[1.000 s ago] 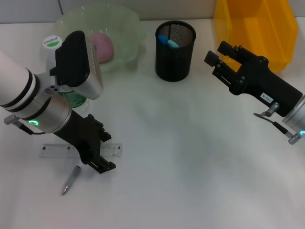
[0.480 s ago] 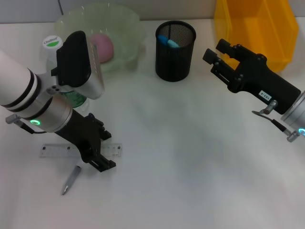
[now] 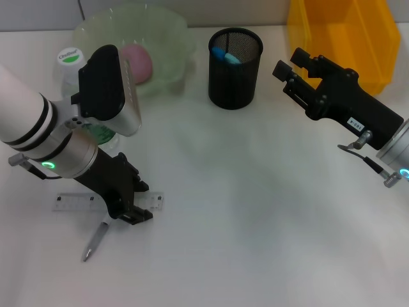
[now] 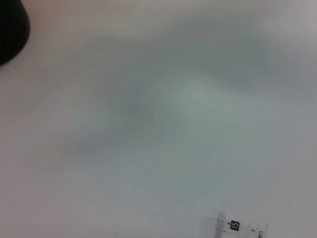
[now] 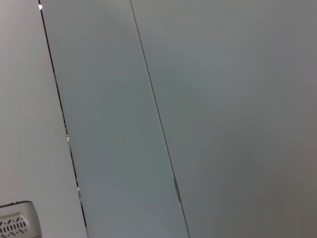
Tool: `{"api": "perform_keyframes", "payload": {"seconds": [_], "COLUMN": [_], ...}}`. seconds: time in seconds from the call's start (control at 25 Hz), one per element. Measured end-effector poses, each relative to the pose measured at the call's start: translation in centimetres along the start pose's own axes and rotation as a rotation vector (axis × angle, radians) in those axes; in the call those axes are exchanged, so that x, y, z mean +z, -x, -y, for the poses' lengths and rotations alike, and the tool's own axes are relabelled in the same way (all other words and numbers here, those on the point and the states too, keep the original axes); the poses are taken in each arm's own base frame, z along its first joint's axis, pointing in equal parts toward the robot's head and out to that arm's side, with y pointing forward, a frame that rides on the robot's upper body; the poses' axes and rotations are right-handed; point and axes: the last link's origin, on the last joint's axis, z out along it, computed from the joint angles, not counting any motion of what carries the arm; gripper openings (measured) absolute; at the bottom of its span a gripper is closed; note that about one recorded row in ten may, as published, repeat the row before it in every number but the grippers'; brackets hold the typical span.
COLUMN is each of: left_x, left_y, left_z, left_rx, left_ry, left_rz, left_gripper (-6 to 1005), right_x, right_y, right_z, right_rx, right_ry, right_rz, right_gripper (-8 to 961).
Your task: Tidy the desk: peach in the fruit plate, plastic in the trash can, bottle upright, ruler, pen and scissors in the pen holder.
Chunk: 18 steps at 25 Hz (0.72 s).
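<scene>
A clear ruler (image 3: 70,203) lies flat at the table's front left, and its 15 cm end (image 4: 237,228) shows in the left wrist view. My left gripper (image 3: 132,206) is low over the ruler's right part, open, one finger on each side of it. A grey pen (image 3: 96,241) lies just in front. The bottle (image 3: 69,59) stands upright behind my left arm. The pink peach (image 3: 138,62) rests in the green fruit plate (image 3: 167,29). Blue handles (image 3: 225,55) show inside the black pen holder (image 3: 234,80). My right gripper (image 3: 291,67) hangs open beside the yellow trash can (image 3: 345,38). No plastic waste is in view.
The pen holder's dark edge (image 4: 11,29) appears in a corner of the left wrist view. The right wrist view shows grey wall panels (image 5: 198,119) and part of a white vented object. White tabletop (image 3: 255,211) spreads between the two arms.
My left gripper has moved slightly down over the ruler. My right gripper has drifted a little.
</scene>
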Motion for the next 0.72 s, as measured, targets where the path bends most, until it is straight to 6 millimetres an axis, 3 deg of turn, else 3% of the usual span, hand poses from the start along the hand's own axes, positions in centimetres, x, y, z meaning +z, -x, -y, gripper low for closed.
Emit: {"api": "perform_keyframes", "payload": {"seconds": [0.56,0.72], "left_x": [-0.1,-0.73], "left_y": [-0.08,-0.42], "left_z": [0.15,0.28], "left_rx": [0.007,0.007], "left_ry": [-0.018,-0.036], "left_rz": [-0.001,-0.018], "left_gripper": [390,392], "right_x": [-0.04,-0.17], "right_y": [0.09,0.17], "right_z": [0.14,0.38], "right_rx": [0.005,0.015], "right_ry": [-0.012,-0.034], "right_rz": [0.009,0.022], "right_gripper": [484,484]}}
